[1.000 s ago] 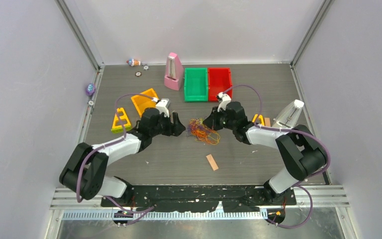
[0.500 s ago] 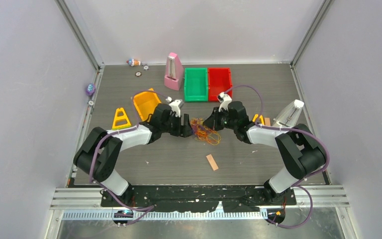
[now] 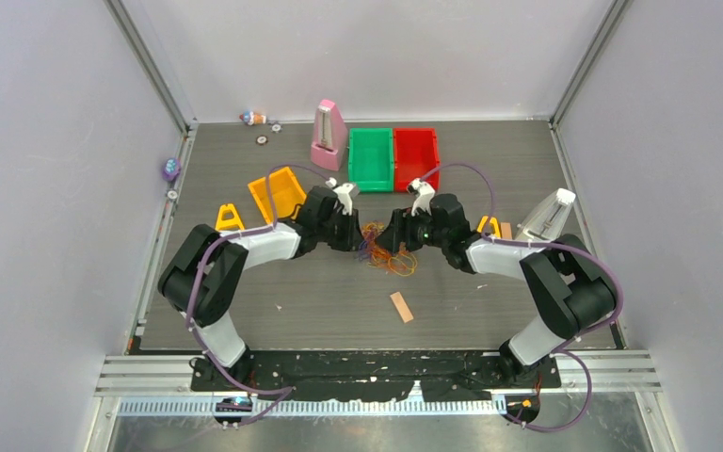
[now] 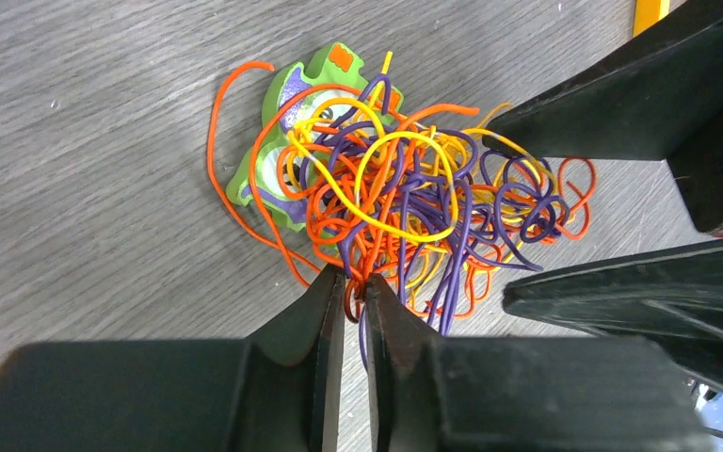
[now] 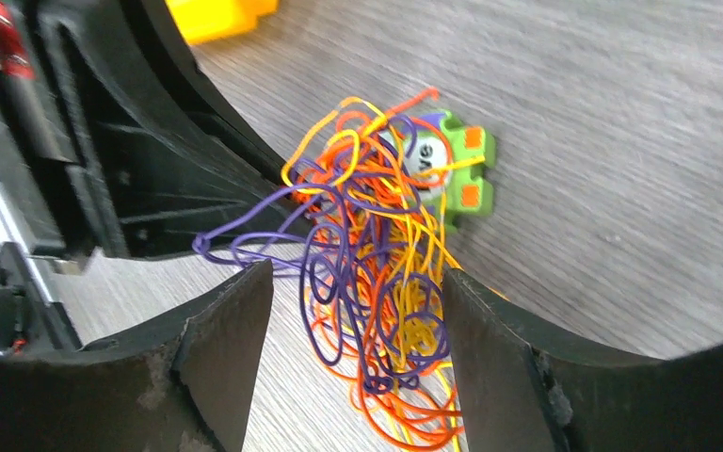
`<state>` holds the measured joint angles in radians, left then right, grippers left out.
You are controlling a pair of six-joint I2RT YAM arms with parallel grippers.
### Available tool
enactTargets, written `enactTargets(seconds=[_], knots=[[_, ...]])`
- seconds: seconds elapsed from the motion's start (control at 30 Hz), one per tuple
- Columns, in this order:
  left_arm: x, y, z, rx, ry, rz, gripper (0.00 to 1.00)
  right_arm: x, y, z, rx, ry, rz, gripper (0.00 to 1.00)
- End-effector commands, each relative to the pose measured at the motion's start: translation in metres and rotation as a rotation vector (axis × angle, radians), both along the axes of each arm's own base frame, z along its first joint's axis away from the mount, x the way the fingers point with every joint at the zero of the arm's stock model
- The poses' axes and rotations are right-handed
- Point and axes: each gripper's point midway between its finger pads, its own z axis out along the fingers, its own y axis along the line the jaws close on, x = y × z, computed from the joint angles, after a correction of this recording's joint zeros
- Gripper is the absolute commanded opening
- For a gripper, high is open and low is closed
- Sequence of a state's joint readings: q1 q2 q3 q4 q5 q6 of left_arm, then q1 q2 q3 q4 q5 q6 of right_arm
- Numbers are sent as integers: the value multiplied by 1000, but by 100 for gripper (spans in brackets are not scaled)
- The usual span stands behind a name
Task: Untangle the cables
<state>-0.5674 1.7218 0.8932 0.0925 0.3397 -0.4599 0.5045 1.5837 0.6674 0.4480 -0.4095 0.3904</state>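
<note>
The cables (image 3: pixel 386 252) lie in one tangled heap of thin orange, yellow and purple strands at mid-table, between the two arms. My left gripper (image 3: pixel 359 236) is at the heap's left edge. In the left wrist view its fingertips (image 4: pixel 355 280) are shut on an orange and a purple strand of the cables (image 4: pixel 405 198). From the right, my right gripper (image 3: pixel 394 237) stands open. In its wrist view the right gripper (image 5: pixel 353 275) straddles the cables (image 5: pixel 386 282) without pinching them. A green flat toy piece (image 4: pixel 325 66) (image 5: pixel 469 160) lies under the far side of the tangle.
An orange bin (image 3: pixel 278 191) and a yellow triangle (image 3: pixel 230 218) sit behind the left arm. A pink metronome (image 3: pixel 329 137), green bin (image 3: pixel 370 158) and red bin (image 3: pixel 416 157) stand behind. A white metronome (image 3: pixel 548 215) is at the right, a tan block (image 3: pixel 401 306) in front.
My left arm swung right to the heap and its jaws closed on strands. My right gripper, shut before, has opened around the tangle.
</note>
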Motion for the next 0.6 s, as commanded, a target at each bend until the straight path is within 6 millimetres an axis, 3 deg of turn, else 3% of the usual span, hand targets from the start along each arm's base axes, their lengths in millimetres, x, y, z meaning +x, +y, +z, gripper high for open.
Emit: enactTargets(seconds=[0.0,0.1,0.23,0.3,0.33,0.37,0.4,0.5,0.53,0.57], knots=[[8,-2,7,4,-28,-4,18,2,-9,-8,-108,-11,-24,73],[9,-4,6,5,-24,-8,25,4,-8,-16,-154,7,-25,72],[11,-6,5,4,-15,-16,19,0,0,-22,-186,20,8,56],[9,-8,6,-7,-8,-27,12,-4,6,-20,-173,15,33,42],[9,-9,8,-14,-12,-28,2,-3,7,-19,-169,11,36,30],[9,-8,10,-15,-19,-24,0,-3,7,-18,-167,9,33,15],[9,-6,11,-10,-26,-14,0,-2,7,-15,-165,3,25,10],[14,10,20,17,-97,60,0,7,-9,-9,-196,-39,-73,6],[16,18,24,31,-126,94,0,10,-14,1,-191,-65,-111,5],[17,28,28,47,-156,135,0,15,-29,-4,-235,-73,-191,5]])
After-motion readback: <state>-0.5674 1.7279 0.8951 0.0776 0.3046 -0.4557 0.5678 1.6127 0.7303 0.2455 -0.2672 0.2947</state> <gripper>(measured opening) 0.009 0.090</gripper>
